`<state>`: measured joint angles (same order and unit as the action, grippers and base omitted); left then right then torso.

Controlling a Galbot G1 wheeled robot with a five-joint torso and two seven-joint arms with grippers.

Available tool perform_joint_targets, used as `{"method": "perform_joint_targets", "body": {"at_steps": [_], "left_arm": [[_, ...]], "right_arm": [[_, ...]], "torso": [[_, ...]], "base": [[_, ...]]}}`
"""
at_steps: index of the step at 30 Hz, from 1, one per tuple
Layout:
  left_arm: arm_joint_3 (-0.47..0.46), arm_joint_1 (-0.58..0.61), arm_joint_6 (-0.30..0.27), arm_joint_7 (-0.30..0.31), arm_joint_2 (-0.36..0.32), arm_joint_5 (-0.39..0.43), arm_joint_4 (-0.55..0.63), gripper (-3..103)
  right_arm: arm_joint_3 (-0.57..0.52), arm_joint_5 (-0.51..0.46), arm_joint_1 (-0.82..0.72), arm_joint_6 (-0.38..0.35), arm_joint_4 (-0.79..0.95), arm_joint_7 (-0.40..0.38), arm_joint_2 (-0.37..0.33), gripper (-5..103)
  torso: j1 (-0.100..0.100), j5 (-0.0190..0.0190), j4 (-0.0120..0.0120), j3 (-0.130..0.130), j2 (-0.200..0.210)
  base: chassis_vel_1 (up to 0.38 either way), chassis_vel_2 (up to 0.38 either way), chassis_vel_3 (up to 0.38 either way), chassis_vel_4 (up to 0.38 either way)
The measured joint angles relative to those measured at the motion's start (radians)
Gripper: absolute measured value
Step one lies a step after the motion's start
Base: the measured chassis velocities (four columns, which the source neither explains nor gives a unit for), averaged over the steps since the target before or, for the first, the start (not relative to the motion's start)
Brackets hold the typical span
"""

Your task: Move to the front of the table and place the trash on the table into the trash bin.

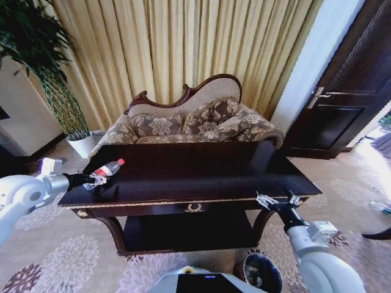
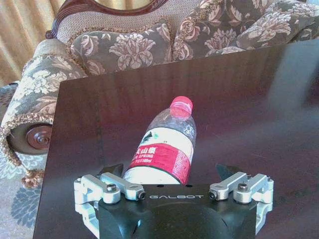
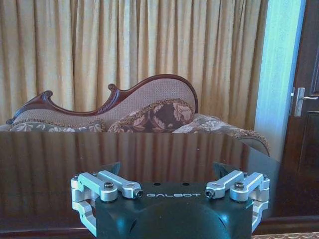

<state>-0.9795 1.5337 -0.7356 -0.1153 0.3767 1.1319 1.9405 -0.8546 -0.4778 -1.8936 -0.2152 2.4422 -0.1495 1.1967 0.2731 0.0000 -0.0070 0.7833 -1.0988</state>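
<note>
Bottle [image 2: 164, 144] lying on table [image 2: 259, 109], between spread left gripper [image 2: 169, 174] jaws

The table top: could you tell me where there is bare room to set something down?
The table is bare from the bottle across to its right end, by the right gripper. It is crowded at the left end, where the open left gripper flanks the bottle.

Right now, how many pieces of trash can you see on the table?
1: a clear bottle with red cap lying at the table's left end, between the left gripper's open jaws. Smaller scraps may be there but unresolvable.
</note>
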Motion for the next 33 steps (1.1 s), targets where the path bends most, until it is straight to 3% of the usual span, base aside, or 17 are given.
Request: {"method": "perform_joint_targets", "body": {"at_steps": [12, 13, 14, 16, 23, 25, 26, 30, 33], "left_arm": [[0.016, -0.009, 0.000, 0.021, 0.019, 0.014, -0.001, 98], [0.020, -0.012, 0.000, 0.040, 0.022, 0.026, 0.001, 96], [0.022, -0.015, 0.000, 0.053, 0.024, 0.038, 0.001, 86], [0.023, -0.015, 0.000, 0.055, 0.025, 0.041, 0.001, 86], [0.021, -0.010, 0.005, 0.049, 0.040, 0.049, 0.004, 54], [0.021, -0.010, 0.005, 0.047, 0.041, 0.048, 0.005, 54], [0.021, -0.012, 0.005, 0.044, 0.043, 0.047, 0.006, 47], [0.021, -0.019, 0.008, 0.044, 0.049, 0.038, 0.020, 41], [0.021, -0.021, 0.043, 0.023, 0.056, 0.020, 0.032, 36]], "right_arm": [[-0.005, -0.031, -0.008, 0.000, 0.013, -0.029, -0.009, 100], [-0.008, -0.052, -0.006, -0.007, 0.021, -0.044, -0.021, 100], [-0.014, -0.066, -0.004, -0.011, 0.025, -0.052, -0.033, 100], [-0.017, -0.069, -0.003, -0.011, 0.026, -0.054, -0.037, 100], [-0.020, -0.063, -0.011, -0.009, 0.030, -0.062, -0.032, 100], [-0.020, -0.062, -0.011, -0.009, 0.030, -0.062, -0.032, 100], [-0.020, -0.061, -0.011, -0.008, 0.031, -0.062, -0.032, 100], [-0.020, -0.071, -0.015, -0.009, 0.050, -0.067, -0.036, 100], [-0.018, -0.079, -0.018, -0.018, 0.056, -0.076, -0.040, 100]], "torso": [[0.000, 0.0000, -0.0001, 0.000, 0.000], [0.000, 0.0000, 0.0000, 0.000, 0.000], [0.000, 0.0000, 0.0001, 0.000, 0.000], [0.000, -0.0001, 0.0001, 0.000, 0.000], [0.000, 0.0002, 0.0000, 0.000, 0.000], [0.000, 0.0002, 0.0000, 0.000, 0.000], [0.000, 0.0002, 0.0001, 0.000, 0.000], [0.000, 0.0000, -0.0001, 0.000, 0.000], [0.000, -0.0006, 0.0000, 0.000, 0.000]], "base": [[0.000, 0.000, 0.000, 0.000], [0.000, 0.000, 0.000, 0.000], [0.000, 0.000, 0.000, 0.000], [0.000, 0.000, 0.000, 0.000], [0.000, 0.000, 0.000, 0.000], [0.000, 0.000, 0.000, 0.000], [0.000, 0.000, 0.000, 0.000], [0.000, 0.000, 0.000, 0.000], [0.000, 0.000, 0.000, 0.000]]}}
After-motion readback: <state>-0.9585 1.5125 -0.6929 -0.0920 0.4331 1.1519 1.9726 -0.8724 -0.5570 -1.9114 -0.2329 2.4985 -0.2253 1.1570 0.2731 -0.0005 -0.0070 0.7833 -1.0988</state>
